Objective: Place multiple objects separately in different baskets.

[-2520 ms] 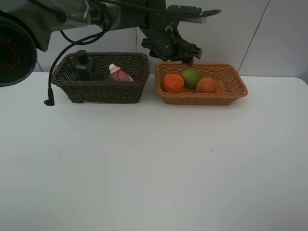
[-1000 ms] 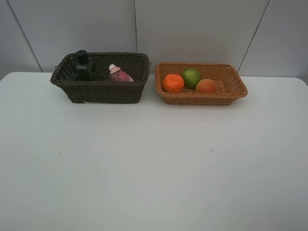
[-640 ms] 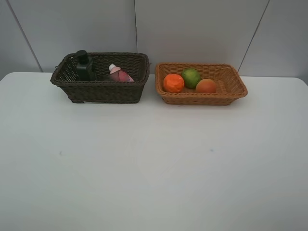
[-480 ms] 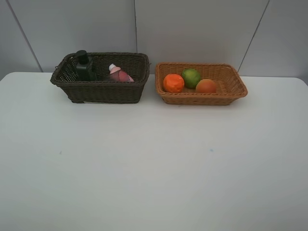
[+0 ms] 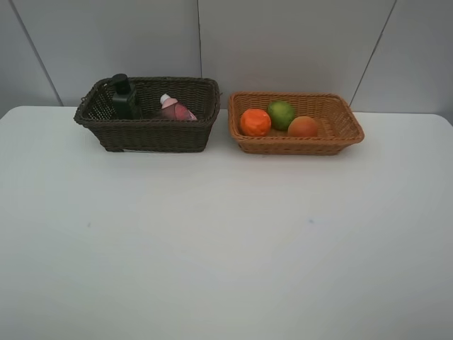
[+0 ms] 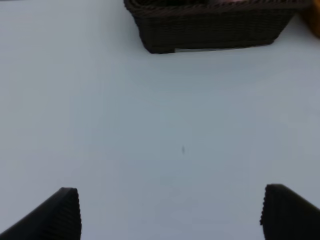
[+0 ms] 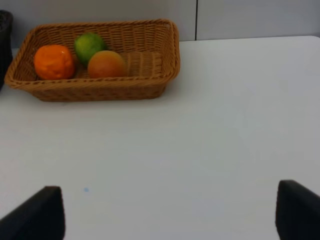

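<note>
Gone from above the baskets, both arms sit back with jaws wide and empty. Well ahead of the left fingers (image 6: 65,212): dark basket (image 5: 145,131) with bottles. Fruit fills the tan basket (image 7: 150,75). Sorting looks finished; hold clear.

Upper left: the dark brown basket (image 5: 148,131) holds an upright dark green pump bottle (image 5: 124,99) and a tilted pink bottle (image 5: 175,109) (white cap up). Beside it, the orange-tan basket (image 5: 297,145) holds mandarin (image 5: 255,122), green fruit (image 5: 281,114), peach (image 5: 303,127).
</note>
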